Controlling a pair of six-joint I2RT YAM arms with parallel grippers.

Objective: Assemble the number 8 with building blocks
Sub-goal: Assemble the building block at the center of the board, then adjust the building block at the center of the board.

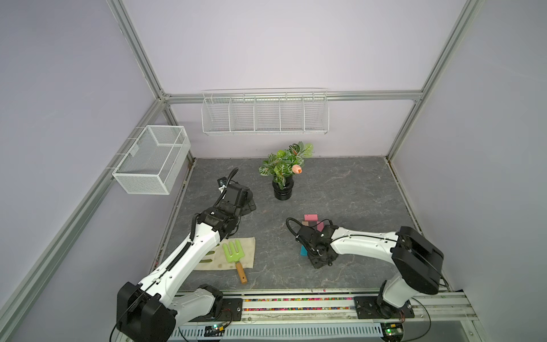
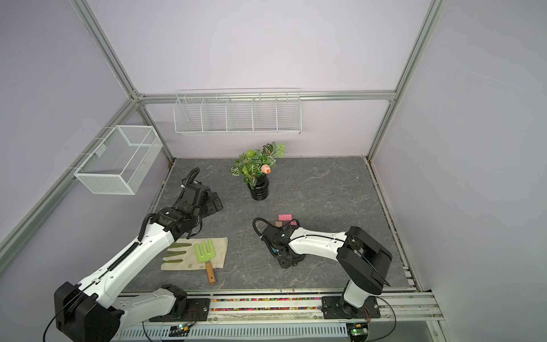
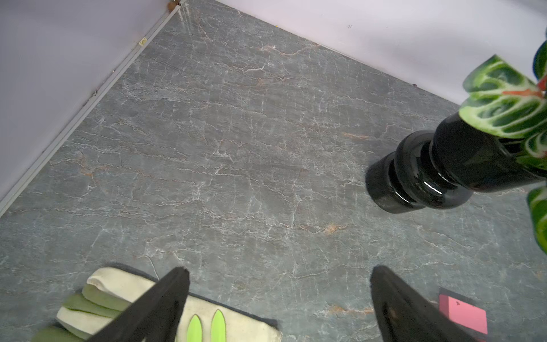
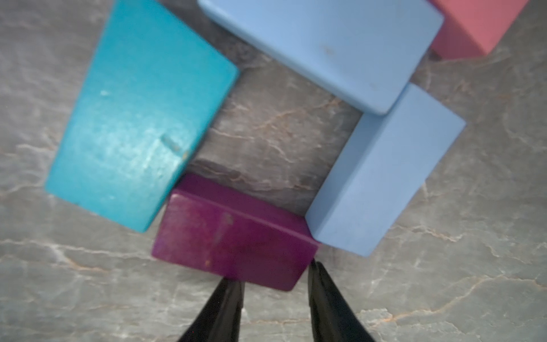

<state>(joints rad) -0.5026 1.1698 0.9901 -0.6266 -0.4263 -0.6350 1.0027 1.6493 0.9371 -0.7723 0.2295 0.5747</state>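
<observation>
Right gripper (image 4: 273, 274), jaws apart astride the purple block's (image 4: 233, 237) corner, lower centre; grip unclear. Purple, teal block (image 4: 139, 118) and blue blocks (image 4: 384, 171) ring one loop; pink block (image 4: 473, 26) upper right. Left gripper (image 3: 278, 269) gapes empty. Probably nearly finished, alignment remaining.

We identify the blocks by colour: one teal block (image 4: 139, 118), one dark purple block (image 4: 233, 239), a light blue block (image 4: 325, 44), a second light blue block (image 4: 387, 174) and one pink block (image 4: 473, 26). The tabletop (image 4: 88, 281) is grey with a marble pattern of white and rust veins. The garden fork (image 1: 233, 251) is lime green with a tan wooden handle. The vase (image 1: 283, 189) is glossy black, and its green leaves (image 1: 279, 165) carry white veining.
</observation>
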